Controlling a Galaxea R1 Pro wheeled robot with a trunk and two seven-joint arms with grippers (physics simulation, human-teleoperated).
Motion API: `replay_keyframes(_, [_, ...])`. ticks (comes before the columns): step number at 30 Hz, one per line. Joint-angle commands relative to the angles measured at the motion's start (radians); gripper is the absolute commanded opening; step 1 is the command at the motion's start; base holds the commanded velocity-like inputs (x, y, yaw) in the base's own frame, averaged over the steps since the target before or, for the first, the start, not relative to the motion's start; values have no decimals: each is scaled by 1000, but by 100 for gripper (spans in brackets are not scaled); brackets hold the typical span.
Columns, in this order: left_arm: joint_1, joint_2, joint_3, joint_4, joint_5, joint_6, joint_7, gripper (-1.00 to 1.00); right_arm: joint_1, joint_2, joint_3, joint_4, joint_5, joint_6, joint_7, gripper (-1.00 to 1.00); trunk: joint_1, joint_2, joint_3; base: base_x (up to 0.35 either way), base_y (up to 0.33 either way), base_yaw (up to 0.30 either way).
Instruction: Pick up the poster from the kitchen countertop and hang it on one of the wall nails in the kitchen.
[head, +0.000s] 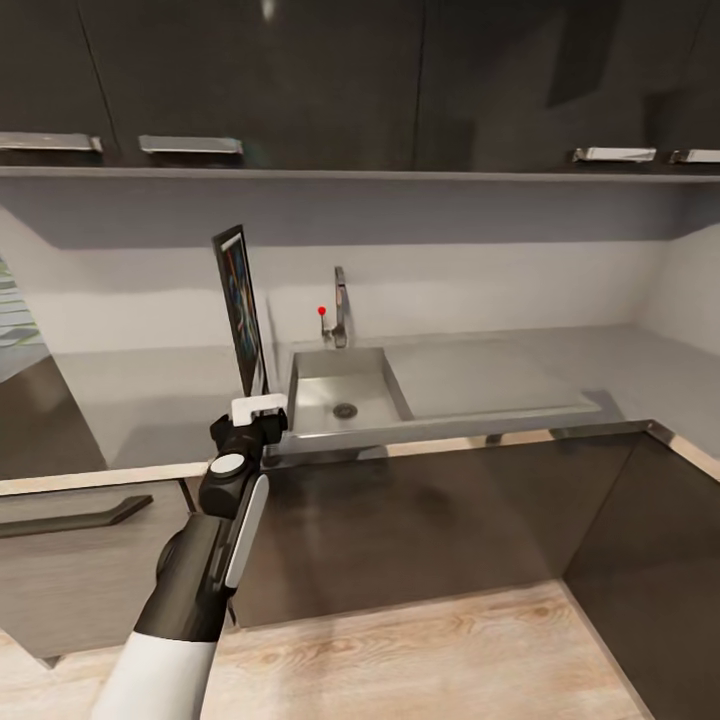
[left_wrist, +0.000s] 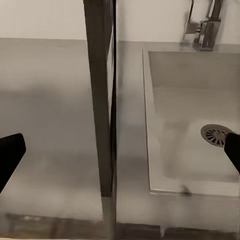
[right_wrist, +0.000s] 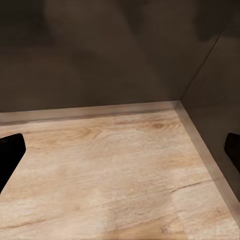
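Our left pincer (head: 258, 408) is open around the upright poster (head: 240, 310), edge-on, over the tabletop (head: 140, 400) beside the sink (head: 345, 385) — our right pincer (right_wrist: 120, 150) hangs spread above wooden floor (right_wrist: 115, 175).

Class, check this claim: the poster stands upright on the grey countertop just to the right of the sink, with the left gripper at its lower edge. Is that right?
Not quite. The poster stands to the left of the sink, not its right, as the head view shows. The rest holds: it is upright on the grey countertop, with the left gripper at its lower edge.
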Motion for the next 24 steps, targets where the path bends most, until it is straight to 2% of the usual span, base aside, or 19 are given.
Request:
replay_keyframes(1, [-1,0,0,-6,-3,6,4,100,0,0,0,-1,11,0,-9,100,0,0,-1,244,0,0])
replay_keyframes(5, [-1,0,1,-11,-3,7,4,100,0,0,0,0,11,0,-9,100,0,0,-1,134,0,0])
replay_keyframes(24, [-1,0,11,-12,-3,4,2,100,0,0,1,1,12,0,-8,100,0,0,-1,28,12,0])
